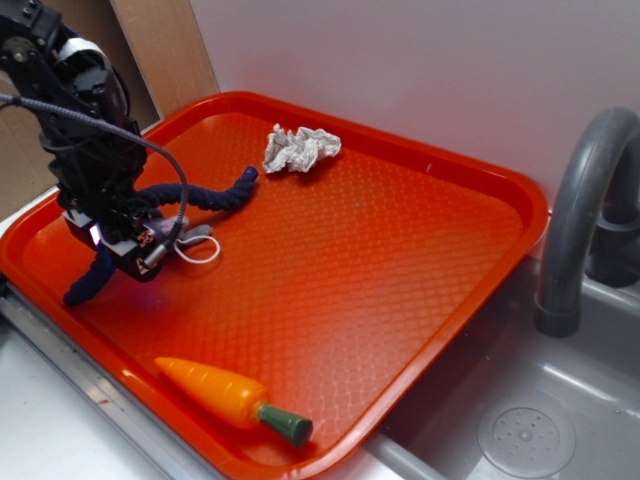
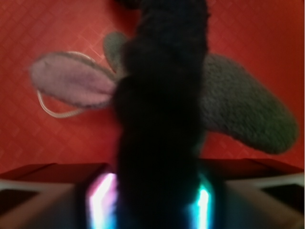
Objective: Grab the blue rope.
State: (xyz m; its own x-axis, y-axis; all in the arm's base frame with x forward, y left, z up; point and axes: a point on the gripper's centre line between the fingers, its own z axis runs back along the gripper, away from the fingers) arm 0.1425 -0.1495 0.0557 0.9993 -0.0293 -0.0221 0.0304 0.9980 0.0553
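Rope up close: blue rope (image 2: pixel 159 119) fills the wrist view, dark and blurred, running from 12 to 6 o'clock between the two lit pads.
Rope on the tray: blue rope (image 1: pixel 205 197) lies toward 9 o'clock of the orange tray (image 1: pixel 400 280), one end near 12 o'clock, the other end at 8 o'clock; its middle passes under the pincer.
Pincer: pincer (image 1: pixel 125 245) sits low over the rope's middle, jaws on either side of it; whether they are pressing the cord or just bracketing it, I cannot tell.
Handling: looks soft, floppy and light; its twisted surface should grip well. The middle seems the best hold, with both ends left to droop.
Soft toy: grey plush animal (image 2: pixel 238 114) lies under the rope, touching it; its white loop (image 1: pixel 200 250) shows beside the pincer.
Farther out: crumpled paper (image 1: pixel 300 148) at 12 o'clock, toy carrot (image 1: pixel 235 397) at 6 o'clock, only the carrot well apart from the rope.
Hidden: fingertips and the rope's midsection are covered by the arm in the exterior view.
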